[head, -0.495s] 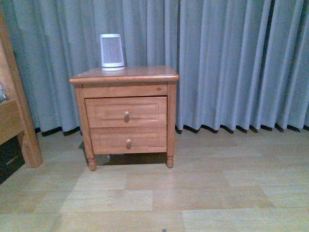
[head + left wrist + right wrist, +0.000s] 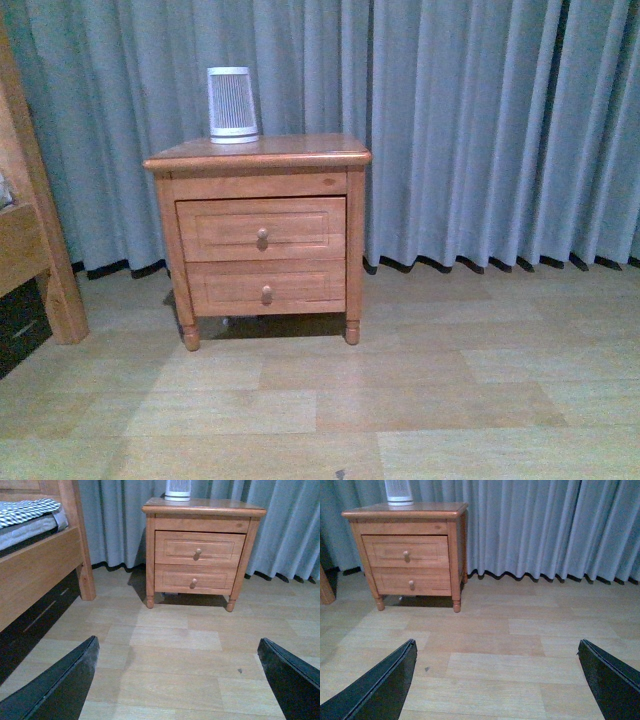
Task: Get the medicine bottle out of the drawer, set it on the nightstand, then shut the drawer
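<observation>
— How far along is it?
— Barely begun, I'd say. The left gripper (image 2: 177, 642) and right gripper (image 2: 496, 642) gape wide, empty. Well ahead of both, the nightstand (image 2: 300, 150); its upper drawer (image 2: 225, 232) is shut.
— And the medicine bottle?
— Unseen, presumably inside.

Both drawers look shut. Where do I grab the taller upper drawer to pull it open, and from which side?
Grip the round knob at the centre of the drawer front, coming straight in from the front. It is the only part standing proud of the closed panel, so the fingers can close on either side of it.
</observation>
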Motion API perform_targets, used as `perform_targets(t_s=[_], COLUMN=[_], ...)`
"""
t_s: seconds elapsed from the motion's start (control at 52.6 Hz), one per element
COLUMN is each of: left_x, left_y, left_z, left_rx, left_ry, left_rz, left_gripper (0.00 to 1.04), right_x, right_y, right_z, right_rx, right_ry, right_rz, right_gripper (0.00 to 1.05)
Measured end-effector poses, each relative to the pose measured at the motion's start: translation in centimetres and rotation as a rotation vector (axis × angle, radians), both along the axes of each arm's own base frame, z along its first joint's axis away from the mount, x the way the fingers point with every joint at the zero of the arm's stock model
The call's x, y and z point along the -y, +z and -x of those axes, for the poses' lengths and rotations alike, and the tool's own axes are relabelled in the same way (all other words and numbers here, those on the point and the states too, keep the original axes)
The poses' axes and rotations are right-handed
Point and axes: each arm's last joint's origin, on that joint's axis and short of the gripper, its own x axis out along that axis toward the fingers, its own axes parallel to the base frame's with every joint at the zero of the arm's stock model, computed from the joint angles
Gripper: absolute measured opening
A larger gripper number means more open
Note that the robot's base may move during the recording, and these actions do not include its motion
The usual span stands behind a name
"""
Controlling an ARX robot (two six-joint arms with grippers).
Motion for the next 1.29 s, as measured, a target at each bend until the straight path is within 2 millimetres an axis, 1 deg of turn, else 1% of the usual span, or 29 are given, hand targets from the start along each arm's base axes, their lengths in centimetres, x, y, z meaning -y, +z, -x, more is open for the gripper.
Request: perform_targets(t_s=[1.293], left_x=[0.0], left_y=[0.0], left_z=[0.0], left_rx=[0.0], left_ry=[0.0], left_rz=[0.0], left_gripper=[0.98], right_x=[0.0], right_y=[0.0], right_z=[0.0], right_rx=[0.0], right_ry=[0.0], right_rz=[0.0], right_gripper=[0.98])
